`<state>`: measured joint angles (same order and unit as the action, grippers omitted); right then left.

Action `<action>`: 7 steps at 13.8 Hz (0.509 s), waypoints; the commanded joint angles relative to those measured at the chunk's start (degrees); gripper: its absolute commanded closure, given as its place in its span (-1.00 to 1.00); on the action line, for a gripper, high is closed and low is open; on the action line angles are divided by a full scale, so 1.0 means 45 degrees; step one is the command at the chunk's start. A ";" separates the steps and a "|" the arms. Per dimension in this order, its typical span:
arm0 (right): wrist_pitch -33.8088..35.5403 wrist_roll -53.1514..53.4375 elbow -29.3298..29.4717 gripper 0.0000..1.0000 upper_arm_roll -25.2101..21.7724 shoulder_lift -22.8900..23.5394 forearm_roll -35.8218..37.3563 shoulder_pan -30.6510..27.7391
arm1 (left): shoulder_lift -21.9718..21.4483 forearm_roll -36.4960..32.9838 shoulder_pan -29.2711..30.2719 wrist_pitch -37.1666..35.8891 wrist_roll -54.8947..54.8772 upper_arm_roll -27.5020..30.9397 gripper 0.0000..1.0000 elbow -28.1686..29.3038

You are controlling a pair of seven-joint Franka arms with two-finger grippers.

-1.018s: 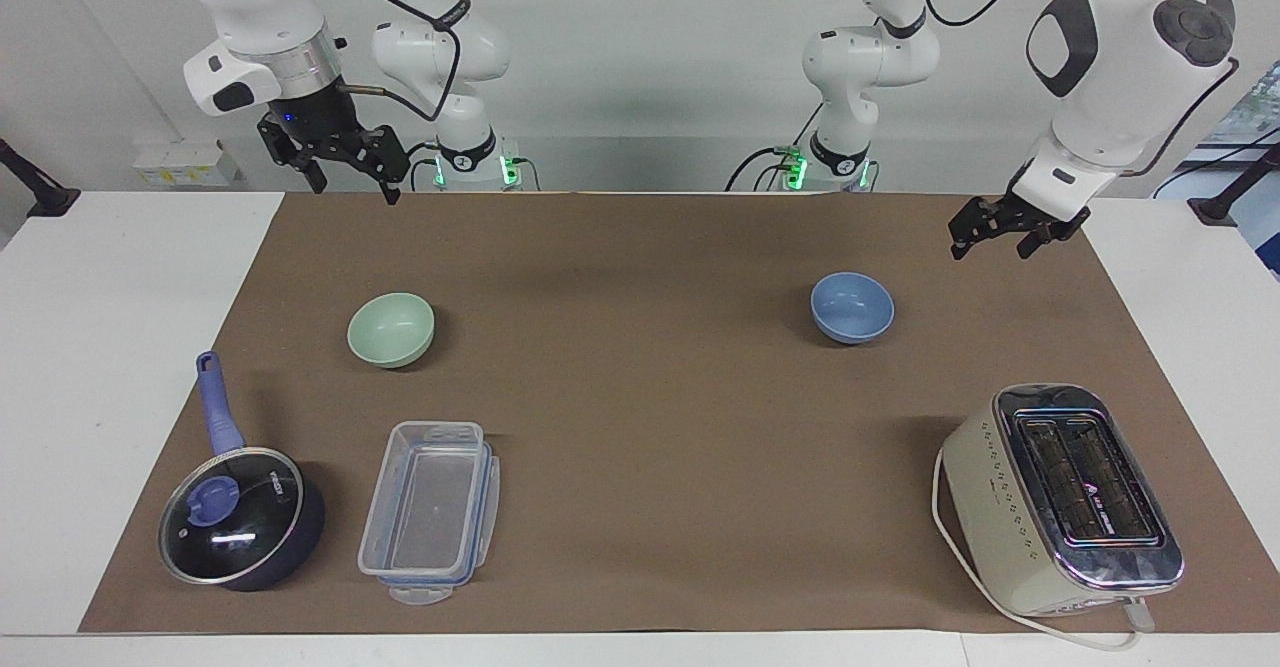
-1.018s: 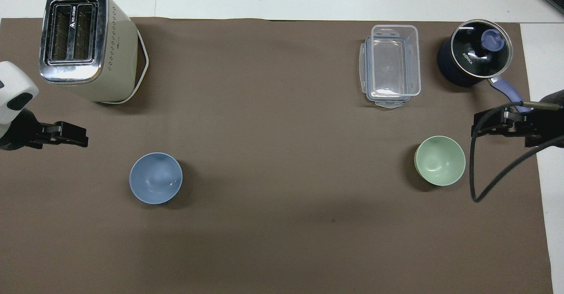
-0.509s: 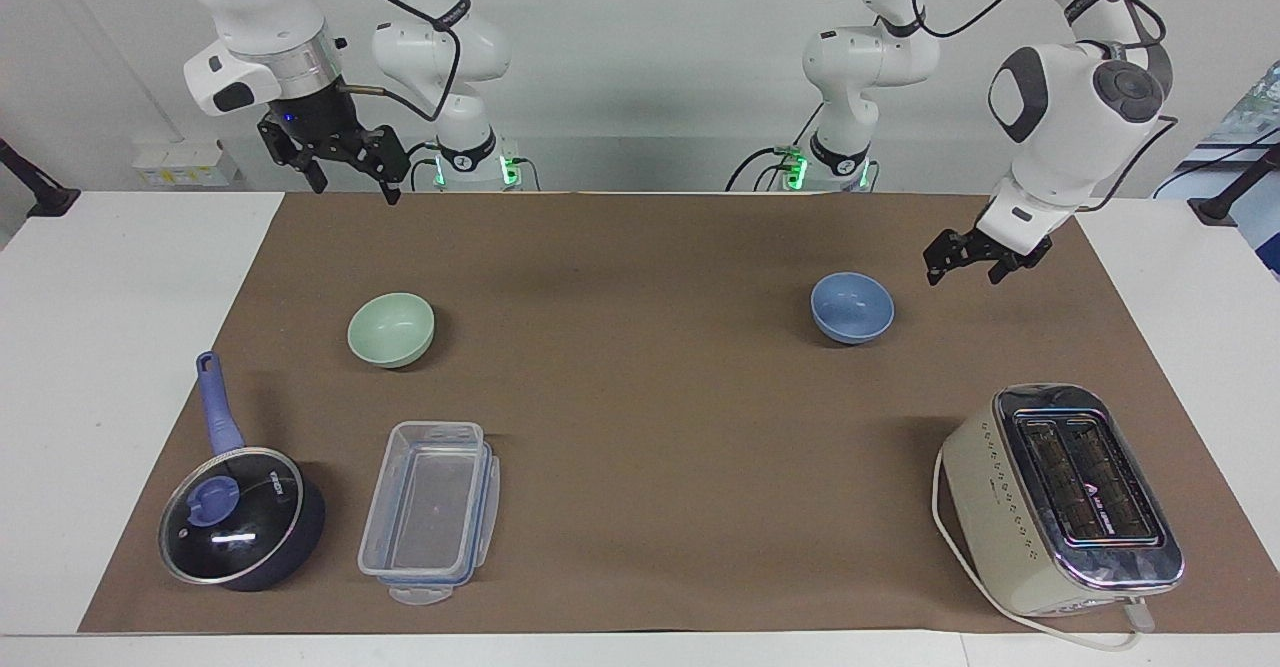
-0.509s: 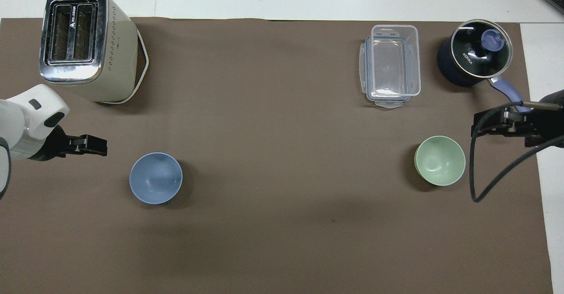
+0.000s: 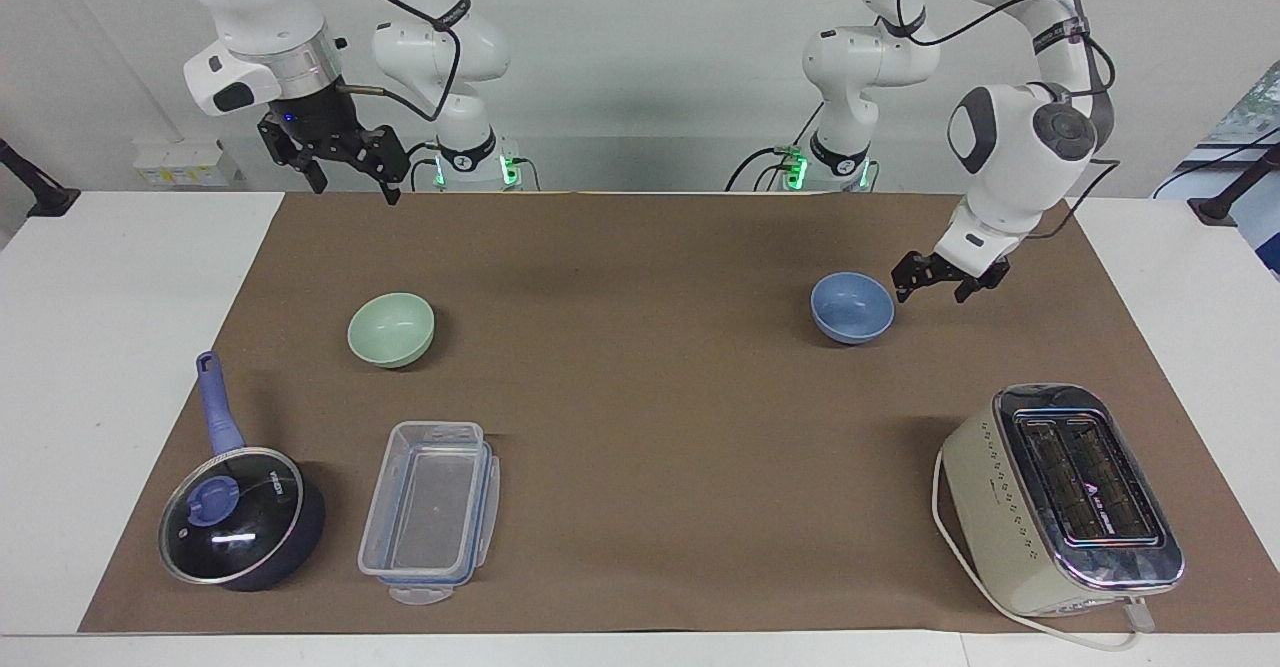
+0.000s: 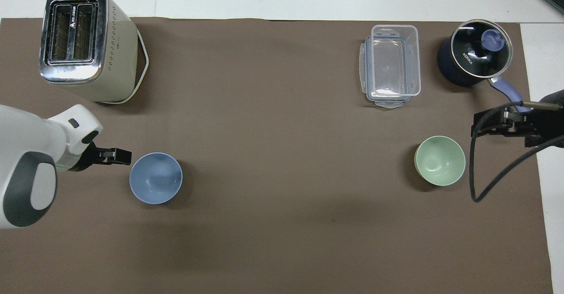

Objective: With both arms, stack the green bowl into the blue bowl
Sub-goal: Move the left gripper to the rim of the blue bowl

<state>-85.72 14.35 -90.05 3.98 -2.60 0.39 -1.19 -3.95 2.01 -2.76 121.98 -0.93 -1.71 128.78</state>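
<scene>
A: Item one, the bowls nearest the robots?

B: Two in all. One green bowl [image 5: 391,329], small, round, pale mint, smooth and plain, upright on the brown mat [image 5: 640,417] toward the right arm's end of the tabletop [image 5: 110,367]. One blue bowl [image 5: 852,308], light periwinkle, same size and shape, upright toward the left arm's end. They sit well apart, level with each other, and both are empty.

A: Grippers?

B: Two. The left gripper [image 5: 937,284] hangs low just beside the blue bowl's rim, on the side toward the left arm's end; its black fingers [image 5: 903,288] stand apart and hold nothing. No fingertip touches the rim. The right gripper [image 5: 345,171] is raised over the mat toward the right arm's end, well clear of the green bowl; its fingers [image 5: 390,190] are apart too, empty. That arm waits.

A: Farther out?

B: One clear plastic container [image 5: 431,512], rectangular, open and empty, farther from the robots than the green bowl. One dark saucepan [image 5: 243,518] with a glass lid and a blue handle, beside the container at the right arm's end. One cream toaster [image 5: 1062,499] with a chrome top, two slots and a white cord, farther out than the blue bowl.
</scene>
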 commanded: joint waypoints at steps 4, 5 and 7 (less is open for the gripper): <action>-0.0113 -0.0298 -0.0107 -1.00 -0.0044 -0.0066 -0.0263 -0.0126 | -0.0352 0.0158 -0.0773 0.2634 0.0538 0.0107 -1.00 0.2493; -0.0132 -0.0278 -0.0107 -1.00 -0.0044 -0.0066 -0.0263 -0.0126 | -0.0274 0.0158 -0.0928 0.3065 0.0596 0.0107 -1.00 0.2729; -0.0132 -0.0297 -0.0126 -1.00 -0.0044 -0.0085 -0.0263 -0.0126 | 0.0056 0.0158 -0.0988 0.3498 0.0869 0.0107 -0.61 0.2829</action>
<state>-85.72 14.35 -90.06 3.98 -2.60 0.39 -1.19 -3.83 2.07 -5.98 134.70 1.68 -1.89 139.68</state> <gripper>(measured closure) 0.000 0.000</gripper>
